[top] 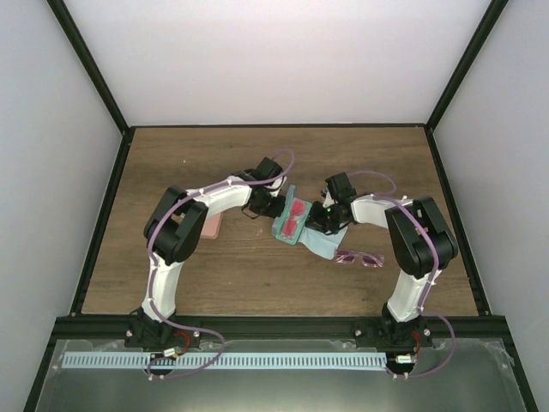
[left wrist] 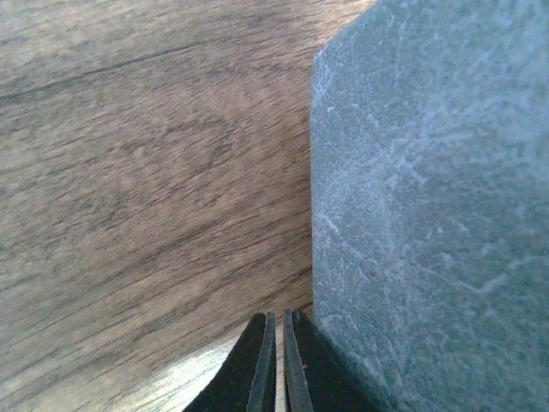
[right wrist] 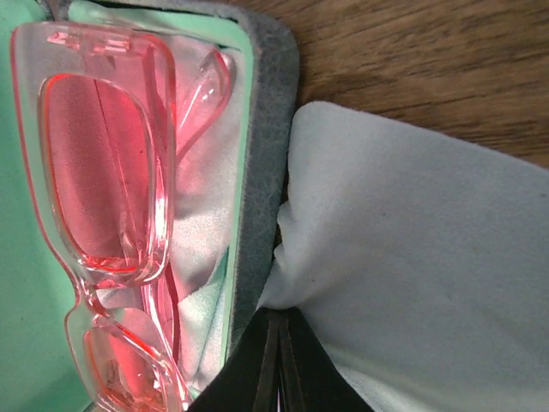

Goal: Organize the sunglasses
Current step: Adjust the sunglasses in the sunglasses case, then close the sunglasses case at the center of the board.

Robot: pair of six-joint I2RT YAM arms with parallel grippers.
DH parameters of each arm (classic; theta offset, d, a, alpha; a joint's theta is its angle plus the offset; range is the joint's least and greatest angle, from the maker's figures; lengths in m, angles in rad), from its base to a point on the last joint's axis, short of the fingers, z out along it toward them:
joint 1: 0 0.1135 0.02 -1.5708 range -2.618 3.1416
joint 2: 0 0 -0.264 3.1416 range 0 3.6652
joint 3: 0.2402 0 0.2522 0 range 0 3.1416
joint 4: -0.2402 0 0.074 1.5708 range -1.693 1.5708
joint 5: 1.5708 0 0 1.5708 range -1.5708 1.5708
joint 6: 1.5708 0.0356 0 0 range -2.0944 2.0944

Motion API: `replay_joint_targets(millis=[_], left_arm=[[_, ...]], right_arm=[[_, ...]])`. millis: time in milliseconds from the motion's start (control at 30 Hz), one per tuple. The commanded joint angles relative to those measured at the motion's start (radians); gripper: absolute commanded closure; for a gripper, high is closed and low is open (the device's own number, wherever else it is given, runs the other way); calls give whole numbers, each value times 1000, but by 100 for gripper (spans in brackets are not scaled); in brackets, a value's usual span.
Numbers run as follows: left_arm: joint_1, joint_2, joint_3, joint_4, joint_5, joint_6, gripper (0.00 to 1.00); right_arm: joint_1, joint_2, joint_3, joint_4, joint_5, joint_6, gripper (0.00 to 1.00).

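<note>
- A brown wood-grain worktop (top: 257,283) is seen from above, with both arms reaching in to its middle.
- An oblong blue-grey case (right wrist: 268,129) with a mint-green lining (right wrist: 26,300) lies open near the middle of the worktop, set at a slant to the edges.
- The red-lensed sunglasses of clear pink plastic (right wrist: 103,197) are laid inside this open case, folded, with the lenses facing up. A pale cloth lining (right wrist: 210,223) is seen under them in the case.
- The pinkish-purple sunglasses with thin arms (top: 360,257) are left out on the bare wood, to the right of the case and nearer the near edge, just beside the right arm (top: 412,236).
- A pale blue square cloth (right wrist: 412,257) is spread on the worktop against the right side of the case, its edge touching the case rim.
- The jaws of the right arm are pressed together. The cloth edge is gathered into creases that run to their tips, so the cloth appears to be pinched between them.
- The jaws of the left arm (top: 219,196) are also brought together, with nothing seen between them. They are held low over the wood on the left of the case, just beside its blue-grey outer face.
- An oblong pink case (top: 212,226) is partly hidden behind the left arm, left of the middle of the worktop and well apart from both pairs of sunglasses.
</note>
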Motion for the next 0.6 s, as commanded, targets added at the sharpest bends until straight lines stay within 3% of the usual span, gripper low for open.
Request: replay_joint_targets(millis=[0,567], left_arm=[[-30,8,27,-34,-2,-9,94],[-122,76,151,-121,-29,7,94]], right_arm=[[4,49,15,13,-19,-7,99],[12,69,9,77,-93,15,99]])
